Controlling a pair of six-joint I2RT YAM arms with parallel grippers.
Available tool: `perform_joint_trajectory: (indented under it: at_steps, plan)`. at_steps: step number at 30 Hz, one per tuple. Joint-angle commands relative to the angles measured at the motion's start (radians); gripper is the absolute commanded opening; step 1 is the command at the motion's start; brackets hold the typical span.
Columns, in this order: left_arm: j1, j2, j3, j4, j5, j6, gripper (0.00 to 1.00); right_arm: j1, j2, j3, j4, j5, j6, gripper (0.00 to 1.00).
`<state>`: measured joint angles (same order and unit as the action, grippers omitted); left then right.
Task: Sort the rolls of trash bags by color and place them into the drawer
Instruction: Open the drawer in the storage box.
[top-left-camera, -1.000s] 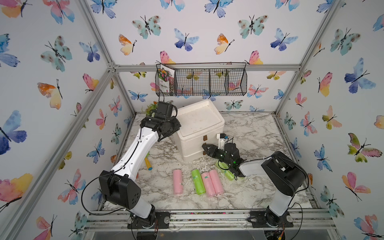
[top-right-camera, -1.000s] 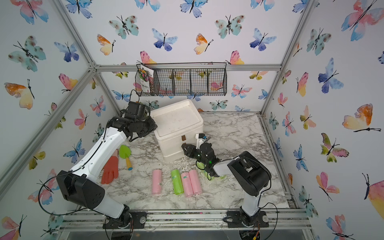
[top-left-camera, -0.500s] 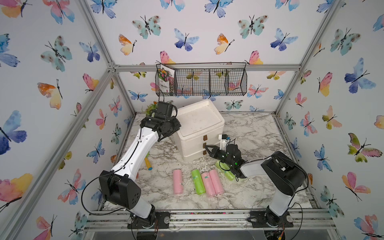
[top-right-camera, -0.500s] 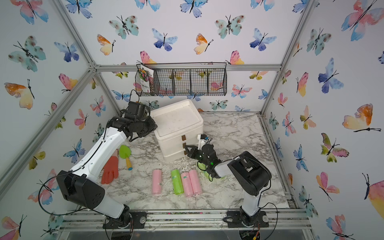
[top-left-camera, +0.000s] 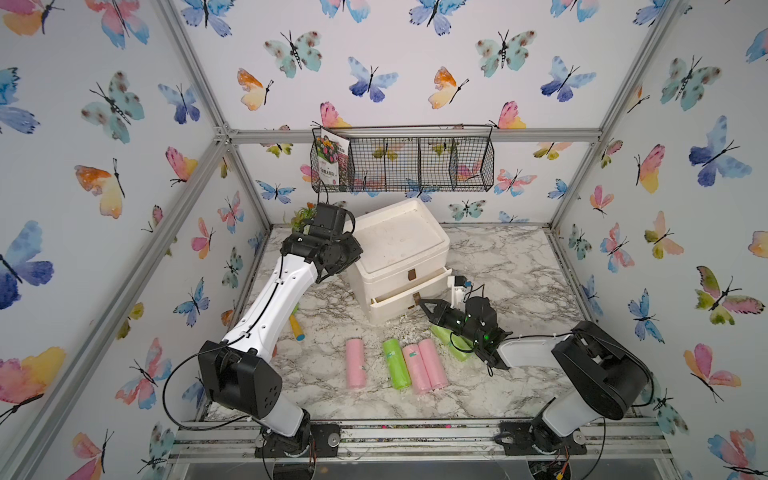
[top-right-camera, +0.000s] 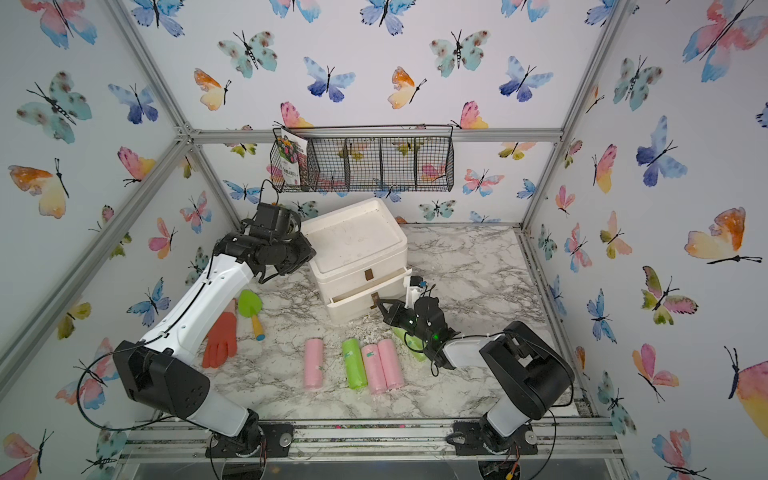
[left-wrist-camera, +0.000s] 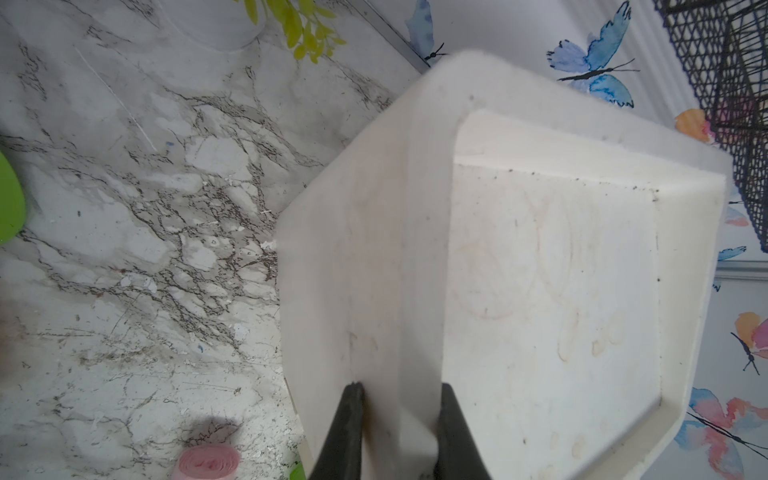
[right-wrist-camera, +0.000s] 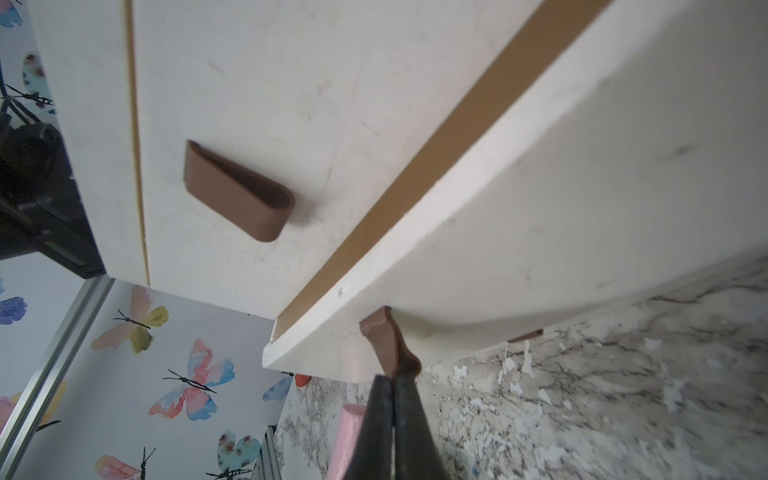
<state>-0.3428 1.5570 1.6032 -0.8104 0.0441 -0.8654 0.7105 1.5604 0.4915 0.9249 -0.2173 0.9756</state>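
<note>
White arm links, black joint housings, black cables, tapered black gripper fingers

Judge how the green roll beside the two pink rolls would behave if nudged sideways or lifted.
Lying on its side, the green roll is a cylinder, so a sideways nudge would probably roll it, unless the pink rolls beside it block it. It looks small, so likely light. Its plastic surface may be slippery.
</note>
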Motion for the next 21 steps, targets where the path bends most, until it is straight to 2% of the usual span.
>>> perform_joint_trajectory:
  at_steps: [1,6,12,21]
  plan:
    - [-0.007,0.016,0.017,0.211,0.123,-0.101,0.04,0.000,-0.058,-0.041,-0.041,-0.001,-0.011,0.02]
    - [-0.007,0.032,0.031,0.218,0.120,-0.104,0.04,0.001,-0.148,-0.114,-0.099,0.006,-0.005,0.02]
    - [-0.008,0.043,0.032,0.229,0.121,-0.110,0.04,0.004,-0.266,-0.151,-0.253,0.016,-0.030,0.02]
    - [-0.007,0.058,0.042,0.237,0.117,-0.115,0.04,0.012,-0.339,-0.183,-0.380,0.019,-0.052,0.05]
